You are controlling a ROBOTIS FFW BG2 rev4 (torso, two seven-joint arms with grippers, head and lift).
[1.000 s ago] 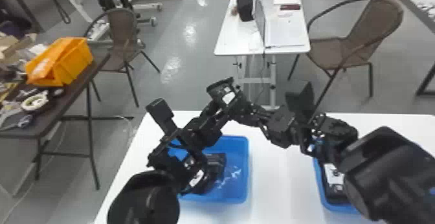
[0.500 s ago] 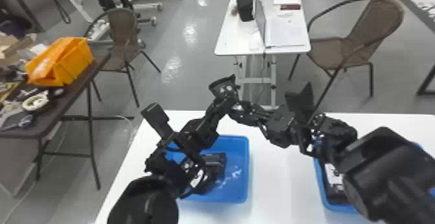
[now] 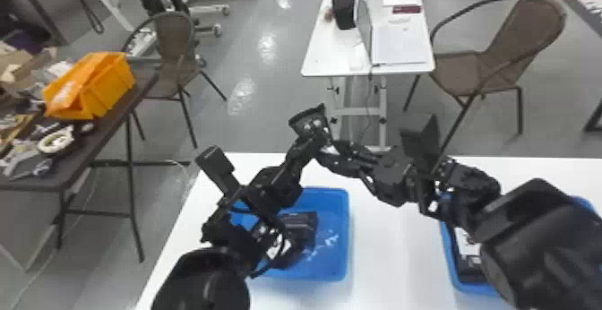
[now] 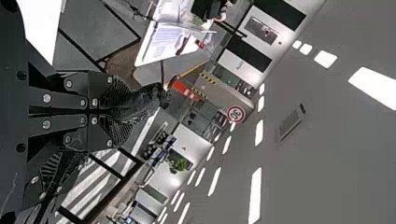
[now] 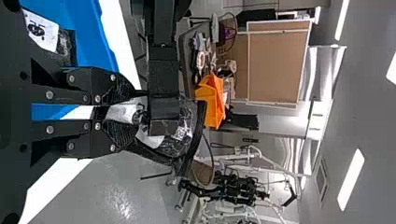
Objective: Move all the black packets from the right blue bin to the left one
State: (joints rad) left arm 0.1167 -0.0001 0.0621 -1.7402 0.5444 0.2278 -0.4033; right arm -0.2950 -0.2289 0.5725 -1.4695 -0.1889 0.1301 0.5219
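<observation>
Above the tabletop (image 3: 385,251), the right gripper (image 3: 333,150) pinches a black packet (image 5: 173,145) between its fingers; the left gripper's (image 3: 310,144) fingers, drawn together, appear to pinch it too.

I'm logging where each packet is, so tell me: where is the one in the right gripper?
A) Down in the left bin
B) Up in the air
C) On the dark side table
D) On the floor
B: the packet is held up in the air, pinched by the right gripper.

A robotics lab, shown by its cluttered worktable (image 3: 92,145) and wheeled metal frames (image 3: 207,9).
</observation>
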